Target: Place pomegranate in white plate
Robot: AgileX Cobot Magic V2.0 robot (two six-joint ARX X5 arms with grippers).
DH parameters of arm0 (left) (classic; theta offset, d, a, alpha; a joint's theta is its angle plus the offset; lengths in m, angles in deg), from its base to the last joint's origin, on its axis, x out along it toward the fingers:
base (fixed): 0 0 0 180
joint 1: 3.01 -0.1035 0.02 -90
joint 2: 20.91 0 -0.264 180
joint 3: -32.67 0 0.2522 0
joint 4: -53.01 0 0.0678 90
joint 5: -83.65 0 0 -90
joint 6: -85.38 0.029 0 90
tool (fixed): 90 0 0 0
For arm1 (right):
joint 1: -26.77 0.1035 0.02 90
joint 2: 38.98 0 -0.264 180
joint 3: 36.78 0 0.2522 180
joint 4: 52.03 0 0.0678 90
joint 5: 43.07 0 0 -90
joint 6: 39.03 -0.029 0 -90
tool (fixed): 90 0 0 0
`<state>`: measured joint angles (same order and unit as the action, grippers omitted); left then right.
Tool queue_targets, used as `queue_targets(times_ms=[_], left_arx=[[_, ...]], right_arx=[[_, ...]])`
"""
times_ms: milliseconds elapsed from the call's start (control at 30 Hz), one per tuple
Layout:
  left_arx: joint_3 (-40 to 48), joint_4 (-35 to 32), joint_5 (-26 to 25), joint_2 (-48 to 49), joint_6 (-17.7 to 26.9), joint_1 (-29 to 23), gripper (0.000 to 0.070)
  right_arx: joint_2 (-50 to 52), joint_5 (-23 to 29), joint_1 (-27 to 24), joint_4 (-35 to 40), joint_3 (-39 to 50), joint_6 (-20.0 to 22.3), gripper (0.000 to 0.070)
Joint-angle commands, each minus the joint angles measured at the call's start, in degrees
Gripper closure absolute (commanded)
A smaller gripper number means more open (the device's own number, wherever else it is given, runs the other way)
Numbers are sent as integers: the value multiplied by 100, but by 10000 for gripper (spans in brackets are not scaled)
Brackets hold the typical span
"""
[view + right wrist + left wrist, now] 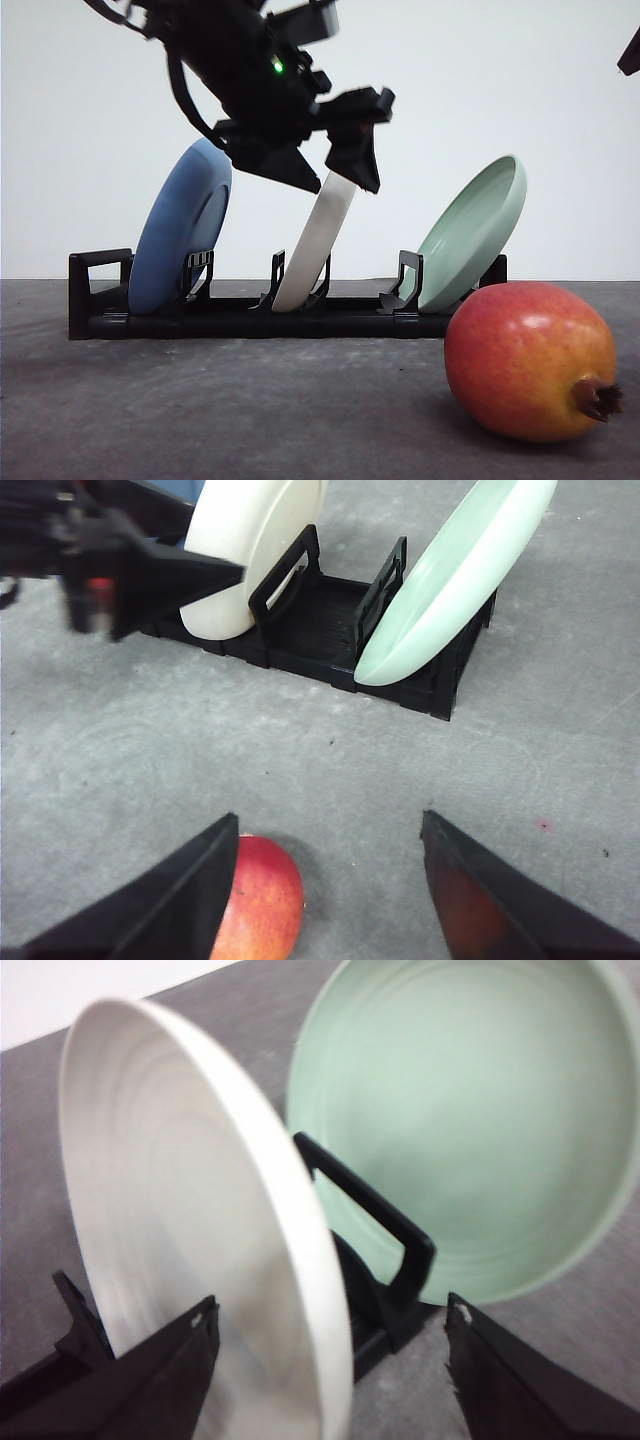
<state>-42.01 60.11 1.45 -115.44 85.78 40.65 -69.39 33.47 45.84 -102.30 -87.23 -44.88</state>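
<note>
Now: pomegranate (530,361) on grey worktop (200,410), front right, clear of black rack (250,318). White plate (318,243) on edge in rack's middle slot, between blue plate (180,228) and mint-green plate (472,232). Left pincer (332,165) spread, straddling white plate's top rim. Right pincer (325,880) spread, above worktop, pomegranate beside one finger.

Setting: lab / robot test bench, not a home kitchen
Backdrop: plain white wall (560,90), bare, studio-like
Surface: grey matte tabletop (200,410)
Props: black plate rack (250,315) with blue plate (180,228), white plate (318,240), mint-green plate (470,235) standing on edge; one pomegranate (528,360) on the tabletop
Hardware: black robot arm (250,70) with green LED over the rack
</note>
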Motion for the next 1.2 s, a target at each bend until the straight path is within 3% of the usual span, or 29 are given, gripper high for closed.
queue_targets(times_ms=[0,100,433,633,733,1033,1167], left_arx=[[-201,-81,109,-166,-133,50,284],[-246,-87,297,-257,-133,50,285],[-246,-61,262,-292,-173,57,566],[-246,-54,262,-276,-290,61,611],[-246,-42,262,-228,-295,61,700],[-246,-13,198,191,-326,61,700],[-246,67,43,529,-609,61,700]], right_arx=[[-17,-4,26,42,-87,-15,330],[-17,-7,26,42,-87,-15,330],[-17,-4,26,44,-87,-15,330],[-17,-4,26,42,-87,-15,330],[-17,-4,26,42,-87,-15,330],[-17,-4,26,42,-87,-17,330],[-17,-4,26,42,-87,-17,330]])
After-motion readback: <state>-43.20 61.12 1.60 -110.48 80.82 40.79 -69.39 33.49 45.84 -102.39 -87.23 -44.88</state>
